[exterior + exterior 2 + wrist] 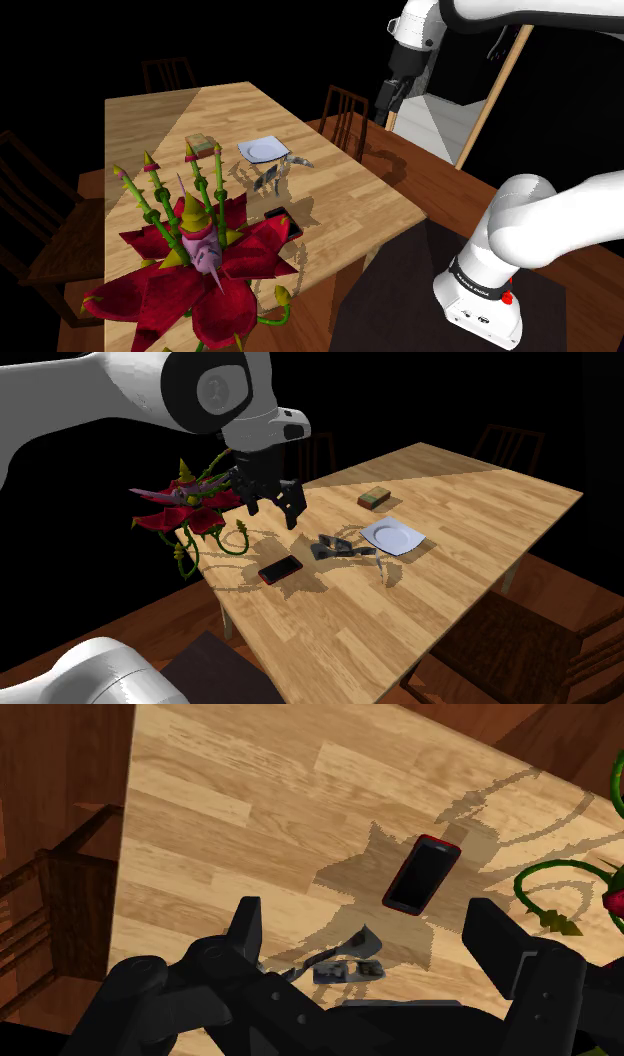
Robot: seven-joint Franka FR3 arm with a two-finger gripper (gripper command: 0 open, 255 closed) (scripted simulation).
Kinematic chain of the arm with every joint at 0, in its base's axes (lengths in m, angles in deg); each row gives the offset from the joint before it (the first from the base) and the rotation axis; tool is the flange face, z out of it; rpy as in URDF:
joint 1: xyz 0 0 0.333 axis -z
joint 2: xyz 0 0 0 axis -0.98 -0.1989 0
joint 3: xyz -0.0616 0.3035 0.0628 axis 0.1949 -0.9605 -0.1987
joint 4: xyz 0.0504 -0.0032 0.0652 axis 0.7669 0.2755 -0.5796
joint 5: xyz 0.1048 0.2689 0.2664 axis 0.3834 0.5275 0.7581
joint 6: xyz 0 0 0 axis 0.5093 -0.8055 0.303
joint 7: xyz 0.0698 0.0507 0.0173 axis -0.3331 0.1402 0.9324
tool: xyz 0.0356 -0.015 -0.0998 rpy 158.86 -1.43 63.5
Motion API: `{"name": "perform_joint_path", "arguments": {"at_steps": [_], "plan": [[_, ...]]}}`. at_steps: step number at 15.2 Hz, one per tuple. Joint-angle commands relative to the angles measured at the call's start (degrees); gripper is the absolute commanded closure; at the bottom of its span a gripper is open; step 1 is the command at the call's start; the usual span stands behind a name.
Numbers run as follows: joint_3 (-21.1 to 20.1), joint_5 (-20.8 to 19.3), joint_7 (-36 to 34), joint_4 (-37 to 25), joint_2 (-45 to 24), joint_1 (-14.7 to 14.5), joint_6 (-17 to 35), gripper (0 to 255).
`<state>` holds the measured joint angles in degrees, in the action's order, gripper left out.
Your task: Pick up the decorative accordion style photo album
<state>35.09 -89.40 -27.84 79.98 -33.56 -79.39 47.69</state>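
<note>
Where the second exterior view begins at its left, a large red flower ornament (165,517) with spiked green stems stands at the near corner of the wooden table (470,512). The gripper (272,507) hangs in front of it, above the table and clear of everything, hiding part of the petals. Its fingers (248,929) are spread wide and touch nothing. Just right of the flower's trailing stems, a black smartphone with a red rim (280,568) lies flat on the wood. Next comes the photo album (335,545), a small grey folded piece lying on the table between the smartphone and a white plate (393,535). It is close to the plate's edge, but whether the two touch cannot be told. Beyond the plate, toward the table's far side, sits a small green-and-brown box (375,498), apart from the rest. A dark wooden chair (520,642) stands at the table's right-hand side, cut off by the picture's lower edge. In the wrist view the photo album (345,969) lies nearer the gripper than the smartphone does, in line with the gap between the fingers. The gripper's black body covers part of it, so its folds are hard to make out. The flower ornament is cut off at that view's edge, leaving a curl of green stem. Past the table and floor lies a black area.
</note>
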Motion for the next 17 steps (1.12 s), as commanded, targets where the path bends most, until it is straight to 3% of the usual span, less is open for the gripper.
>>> {"name": "perform_joint_path", "arguments": {"at_steps": [1, 9, 17], "plan": [[0.00, 0.00, 0.00, 0.00, 0.00, 0.00, 0.00, 0], [-1.16, 4.61, -9.01, -1.18, -14.93, 1.83, 12.92, 0], [-1.29, 9.10, -16.28, -6.79, -31.60, 2.98, 23.60, 0]]}}
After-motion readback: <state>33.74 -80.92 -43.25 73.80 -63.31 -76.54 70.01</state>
